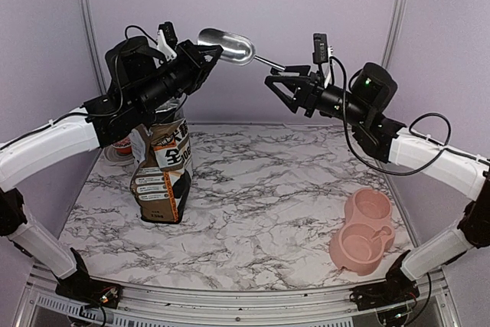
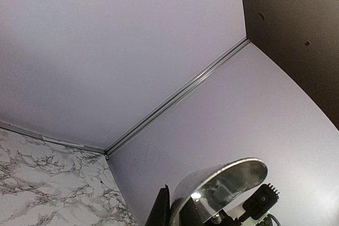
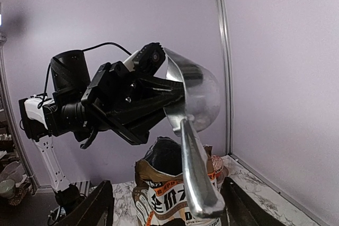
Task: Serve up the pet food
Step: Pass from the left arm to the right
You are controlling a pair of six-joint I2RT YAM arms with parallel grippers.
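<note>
A brown-and-black paper bag (image 1: 161, 170) printed with white Chinese characters stands upright on the left part of the white marble-patterned bench (image 1: 260, 181). Its mouth is open. From the right wrist view the inside is only a dark hollow, so the kibble cannot be made out there. No loose pellets can be seen on the bench either.

High above the bag and a little to its right, the left end effector (image 1: 208, 53) pinches the rim of the bowl of a shiny metal scoop (image 1: 226, 45). The scoop's thin handle points away from the bag towards the right arm. Whether the scoop carries any kibble cannot be told. The top view shows only glare on the metal, and the left wrist view cuts the scoop off at its lower edge.

Further right of the bag, at about the same height, the right end effector (image 1: 277, 86) is spread wide. One finger sits on each side of the handle's tip. The pictures do not settle whether either finger touches it.

Just behind the bag, mostly hidden by it and the left arm, sits a small dish (image 1: 120, 151) with something reddish on it. A pink plastic double feeding bowl (image 1: 364, 231) lies well apart from the bag, near the bench's right front corner.
</note>
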